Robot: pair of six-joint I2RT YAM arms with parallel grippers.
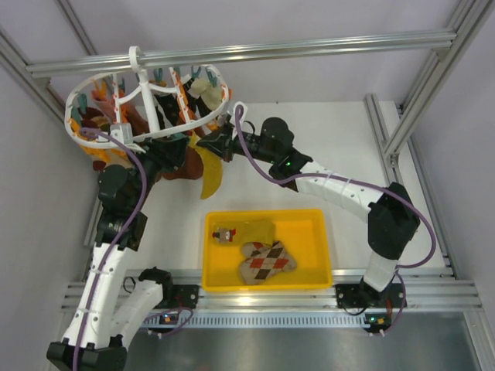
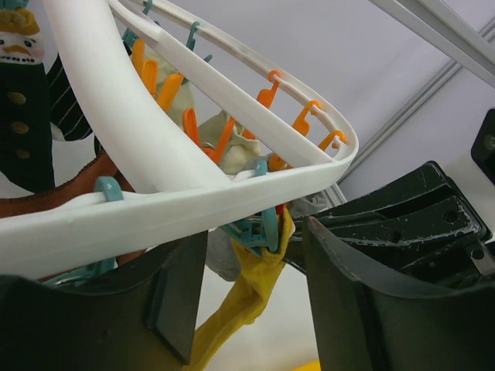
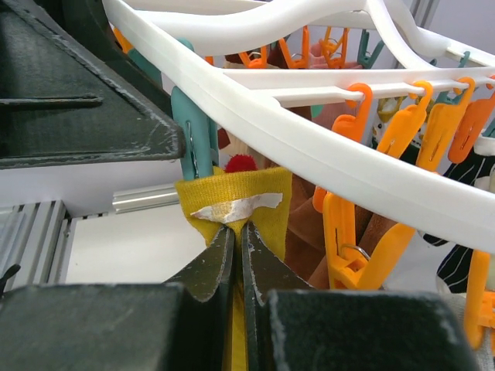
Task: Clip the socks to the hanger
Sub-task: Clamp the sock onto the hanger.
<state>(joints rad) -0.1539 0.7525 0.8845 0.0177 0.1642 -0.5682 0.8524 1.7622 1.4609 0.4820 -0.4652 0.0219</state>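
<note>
Mustard-yellow sock (image 3: 232, 189) hung with its cuff against a teal clip (image 3: 197, 131) on the hanger (image 3: 325, 154) rim, and the right tool (image 3: 238, 232) pinched that cuff just beneath. The left tool (image 2: 251, 309) stood spread under the rim, gripping nothing. An argyle sock (image 1: 267, 260) lay in the yellow bin (image 1: 267, 215) on the tabletop (image 1: 348, 139).

White-and-black arms (image 1: 340, 189), purple cables (image 1: 246, 147)
</note>
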